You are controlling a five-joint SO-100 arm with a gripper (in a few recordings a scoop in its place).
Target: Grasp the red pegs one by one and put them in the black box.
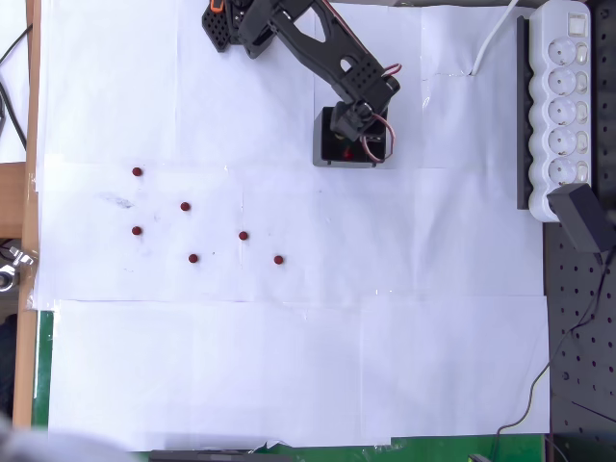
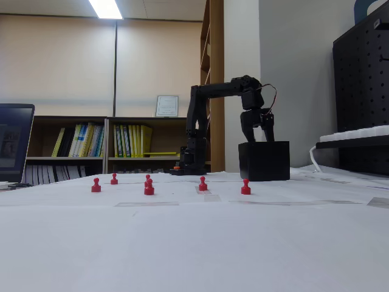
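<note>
Bright, even ceiling light [image 2: 106, 8]; soft foreground blur.

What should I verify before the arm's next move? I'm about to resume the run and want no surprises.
1. Gripper is over the black box: ok, in the overhead view it hangs above the opening, and in the fixed view it sits just above the rim.
2. Gripper state: cannot tell; something red shows under it in the overhead view, but whether it is held is unclear.
3. Pegs left on the paper: ok, six red pegs stand apart from each other, all upright in the fixed view.
4. Path from box to pegs: ok, only white paper between.
5. Power strip away from the pegs: ok, it lies at the right edge.
</note>
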